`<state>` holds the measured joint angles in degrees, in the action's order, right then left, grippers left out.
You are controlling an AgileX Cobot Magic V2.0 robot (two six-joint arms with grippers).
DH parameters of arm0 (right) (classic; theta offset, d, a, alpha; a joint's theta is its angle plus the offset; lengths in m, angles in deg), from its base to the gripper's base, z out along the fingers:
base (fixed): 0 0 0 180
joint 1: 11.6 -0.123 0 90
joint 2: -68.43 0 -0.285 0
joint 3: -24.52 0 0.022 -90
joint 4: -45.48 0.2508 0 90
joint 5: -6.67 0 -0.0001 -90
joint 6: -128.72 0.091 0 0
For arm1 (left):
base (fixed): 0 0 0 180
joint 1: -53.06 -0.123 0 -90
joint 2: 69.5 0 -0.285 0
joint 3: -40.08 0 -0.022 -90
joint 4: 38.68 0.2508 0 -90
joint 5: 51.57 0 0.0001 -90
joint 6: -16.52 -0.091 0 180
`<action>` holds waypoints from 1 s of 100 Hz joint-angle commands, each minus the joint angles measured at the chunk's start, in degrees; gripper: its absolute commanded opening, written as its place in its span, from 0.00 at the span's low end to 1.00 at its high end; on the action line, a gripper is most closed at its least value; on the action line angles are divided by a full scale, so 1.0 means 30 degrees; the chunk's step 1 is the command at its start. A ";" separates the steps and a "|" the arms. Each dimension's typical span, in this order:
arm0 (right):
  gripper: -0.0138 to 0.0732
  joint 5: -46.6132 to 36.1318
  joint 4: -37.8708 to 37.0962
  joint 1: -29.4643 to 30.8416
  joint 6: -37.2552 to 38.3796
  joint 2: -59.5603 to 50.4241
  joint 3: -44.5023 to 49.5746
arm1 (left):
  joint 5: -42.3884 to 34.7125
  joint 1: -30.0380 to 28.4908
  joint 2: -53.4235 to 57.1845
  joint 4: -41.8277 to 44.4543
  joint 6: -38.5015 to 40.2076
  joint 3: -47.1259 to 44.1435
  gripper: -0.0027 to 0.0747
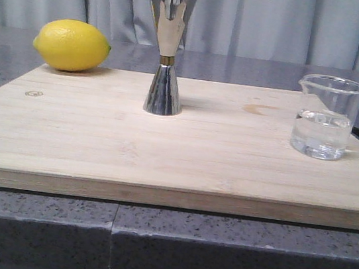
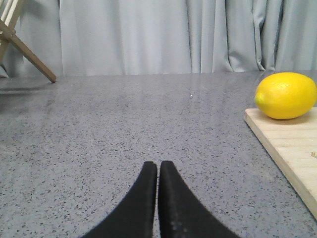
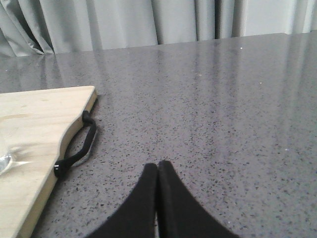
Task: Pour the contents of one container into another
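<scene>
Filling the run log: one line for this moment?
stage: pre-grasp | left gripper: shut | right gripper: shut | small clear glass beaker: holds liquid | tall steel hourglass jigger: upright

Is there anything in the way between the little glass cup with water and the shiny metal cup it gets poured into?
Nothing visible. The glass beaker stands at the board's right, the steel jigger near the middle, with only bare wooden board between them. The lemon sits beyond the jigger, at the far left corner.
</scene>
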<state>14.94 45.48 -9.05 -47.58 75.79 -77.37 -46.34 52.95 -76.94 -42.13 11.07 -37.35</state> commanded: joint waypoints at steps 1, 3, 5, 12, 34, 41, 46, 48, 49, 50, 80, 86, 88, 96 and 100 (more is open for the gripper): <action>0.08 -0.1640 -0.0269 -0.0043 -0.0033 -0.0428 0.0516 | -0.1523 0.0131 0.0477 -0.0008 0.0128 -0.0062 0.01; 0.08 -0.1640 -0.0269 -0.0043 -0.0033 -0.0428 0.0516 | -0.1523 0.0131 0.0477 -0.0008 0.0128 -0.0062 0.01; 0.08 -0.1640 -0.0269 -0.0043 -0.0033 -0.0428 0.0516 | -0.1523 0.0131 0.0477 -0.0008 0.0128 -0.0062 0.01; 0.08 -0.1640 -0.0269 -0.0043 -0.0033 -0.0428 0.0516 | -0.1523 0.0131 0.0477 -0.0008 0.0128 -0.0062 0.01; 0.08 -0.1640 -0.0269 -0.0043 -0.0033 -0.0428 0.0516 | -0.1523 0.0131 0.0477 -0.0008 0.0128 -0.0062 0.01; 0.08 -0.1640 -0.0269 -0.0043 -0.0033 -0.0428 0.0516 | -0.1523 0.0131 0.0477 -0.0008 0.0128 -0.0062 0.01; 0.08 -0.1640 -0.0269 -0.0043 -0.0033 -0.0428 0.0516 | -0.1523 0.0131 0.0477 -0.0008 0.0128 -0.0062 0.01; 0.08 -0.1640 -0.0269 -0.0043 -0.0033 -0.0428 0.0516 | -0.1523 0.0131 0.0477 -0.0008 0.0128 -0.0062 0.01; 0.08 -0.1640 -0.0269 -0.0043 -0.0033 -0.0428 0.0516 | -0.1523 0.0131 0.0477 -0.0008 0.0128 -0.0062 0.01; 0.08 -0.1640 -0.0269 -0.0043 -0.0033 -0.0428 0.0516 | -0.1523 0.0131 0.0477 -0.0008 0.0128 -0.0062 0.01; 0.08 -0.1640 -0.0269 -0.0043 -0.0033 -0.0428 0.0516 | -0.1523 0.0131 0.0477 -0.0008 0.0128 -0.0062 0.01; 0.08 -0.1640 -0.0269 -0.0043 -0.0033 -0.0428 0.0516 | -0.1523 0.0131 0.0477 -0.0008 0.0128 -0.0062 0.01; 0.08 -0.1640 -0.0269 -0.0043 -0.0033 -0.0428 0.0516 | -0.1523 0.0131 0.0477 -0.0008 0.0128 -0.0062 0.01; 0.08 -0.1760 -0.0269 -0.0043 -0.0033 -0.0428 0.0516 | -0.1569 0.0131 0.0477 -0.0008 0.0128 -0.0062 0.01; 0.08 -0.1805 -0.0269 -0.0043 -0.0033 -0.0428 0.0516 | -0.1742 0.0131 0.0477 -0.0008 0.0128 -0.0062 0.01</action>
<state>14.84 45.48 -9.05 -47.58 75.79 -77.37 -46.44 52.95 -76.94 -42.13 11.07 -37.35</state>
